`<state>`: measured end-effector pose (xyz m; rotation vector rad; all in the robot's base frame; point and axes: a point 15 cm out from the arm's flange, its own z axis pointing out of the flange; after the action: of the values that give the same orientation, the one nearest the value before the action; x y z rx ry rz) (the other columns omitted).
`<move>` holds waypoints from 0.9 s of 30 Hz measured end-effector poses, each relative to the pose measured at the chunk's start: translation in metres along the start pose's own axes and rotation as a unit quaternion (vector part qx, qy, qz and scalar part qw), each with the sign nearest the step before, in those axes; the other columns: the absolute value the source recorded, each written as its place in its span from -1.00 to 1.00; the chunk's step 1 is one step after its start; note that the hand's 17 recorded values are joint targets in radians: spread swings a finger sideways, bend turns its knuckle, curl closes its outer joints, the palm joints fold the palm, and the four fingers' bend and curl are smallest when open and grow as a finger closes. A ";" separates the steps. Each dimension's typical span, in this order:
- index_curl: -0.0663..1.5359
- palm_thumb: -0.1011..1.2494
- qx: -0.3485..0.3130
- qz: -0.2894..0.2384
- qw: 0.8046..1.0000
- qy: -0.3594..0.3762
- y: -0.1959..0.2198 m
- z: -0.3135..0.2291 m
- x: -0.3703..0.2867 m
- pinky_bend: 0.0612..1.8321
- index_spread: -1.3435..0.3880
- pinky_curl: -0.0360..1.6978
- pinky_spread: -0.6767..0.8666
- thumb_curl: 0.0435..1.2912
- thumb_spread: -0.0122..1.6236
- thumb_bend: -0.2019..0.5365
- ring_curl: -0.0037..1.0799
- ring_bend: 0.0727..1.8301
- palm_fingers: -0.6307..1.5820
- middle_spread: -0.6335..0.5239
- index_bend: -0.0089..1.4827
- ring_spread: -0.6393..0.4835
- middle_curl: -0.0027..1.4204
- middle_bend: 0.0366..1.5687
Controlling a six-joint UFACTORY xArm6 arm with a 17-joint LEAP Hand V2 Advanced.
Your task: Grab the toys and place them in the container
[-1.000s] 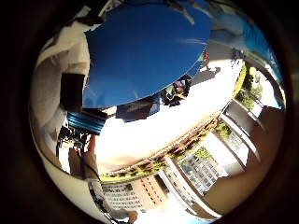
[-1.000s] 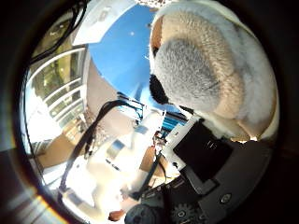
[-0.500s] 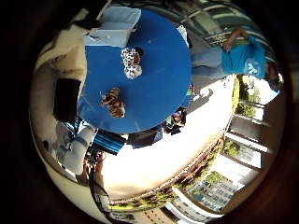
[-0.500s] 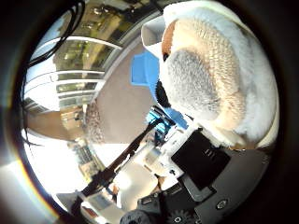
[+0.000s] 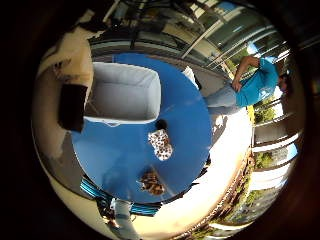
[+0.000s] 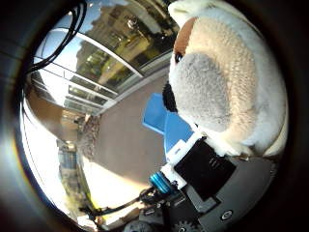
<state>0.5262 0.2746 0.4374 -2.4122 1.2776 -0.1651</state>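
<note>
A cream and grey plush toy (image 6: pixel 227 92) with a black nose fills much of the thumb side view, pressed close to the palm. My hand (image 6: pixel 207 176) is shut on it, and a black and white finger part lies against its underside. Far below is a round blue table (image 5: pixel 190 125). A white rectangular container (image 5: pixel 125 95) stands on it near one edge. A white toy with brown spots (image 5: pixel 161 144) lies on the table beside the container. A striped orange-brown toy (image 5: pixel 151 182) lies further off, near the table's rim.
Pale paved floor (image 5: pixel 220 180) surrounds the table. A glass-fronted building and railing (image 6: pixel 101 63) stand beyond it. A teal striped object (image 5: pixel 100 192) shows under the table's edge.
The palm views have swung round: the white container has come into sight and the table sits more centrally. The plush toy stays held against the palm.
</note>
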 end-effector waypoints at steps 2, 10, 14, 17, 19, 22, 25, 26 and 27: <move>0.70 0.44 0.003 0.007 1.000 0.000 -0.012 0.035 -0.002 0.82 -0.78 0.13 0.02 0.37 0.25 -0.55 0.60 0.76 0.15 -0.40 -0.11 -0.08 0.70 0.67; 0.74 0.29 0.011 0.023 1.000 0.007 -0.029 0.129 0.013 0.64 -0.72 0.05 0.10 0.16 0.36 -0.56 0.38 0.61 0.23 -0.31 -0.17 0.11 0.52 0.55; 0.57 0.17 0.006 0.014 1.000 0.009 -0.028 0.155 0.017 0.63 -0.56 0.03 0.21 0.04 0.38 -0.58 0.26 0.39 -0.36 -0.20 -0.55 0.31 0.21 -0.14; 0.42 0.09 -0.001 0.004 1.000 0.010 -0.024 0.163 0.020 0.45 -0.45 -0.07 0.29 -0.04 0.38 -0.59 0.01 0.14 -0.55 -0.10 -0.69 0.44 0.02 -0.37; 0.29 0.05 -0.003 -0.006 1.000 0.010 -0.023 0.164 0.021 0.36 -0.35 -0.14 0.35 -0.11 0.38 -0.57 -0.14 -0.03 -0.60 -0.02 -0.83 0.51 -0.11 -0.53; 0.13 0.03 0.001 -0.025 1.000 0.010 -0.025 0.158 0.021 0.26 -0.24 -0.21 0.40 -0.17 0.39 -0.56 -0.26 -0.16 -0.60 0.08 -0.87 0.58 -0.22 -0.68; -0.05 0.01 0.009 -0.027 1.000 0.012 -0.029 0.141 0.021 0.16 -0.12 -0.29 0.46 -0.25 0.39 -0.55 -0.35 -0.28 -0.54 0.13 -0.86 0.64 -0.32 -0.79; -0.08 0.01 0.012 -0.027 0.999 0.012 -0.030 0.133 0.021 0.15 -0.11 -0.29 0.47 -0.26 0.38 -0.55 -0.36 -0.29 -0.53 0.14 -0.86 0.65 -0.33 -0.80; -0.12 0.01 0.008 -0.026 1.000 0.011 -0.028 0.129 0.021 0.13 -0.08 -0.31 0.48 -0.28 0.38 -0.55 -0.37 -0.31 -0.52 0.14 -0.85 0.66 -0.35 -0.81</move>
<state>0.5964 0.3096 0.3294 -2.4378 1.2178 -0.2178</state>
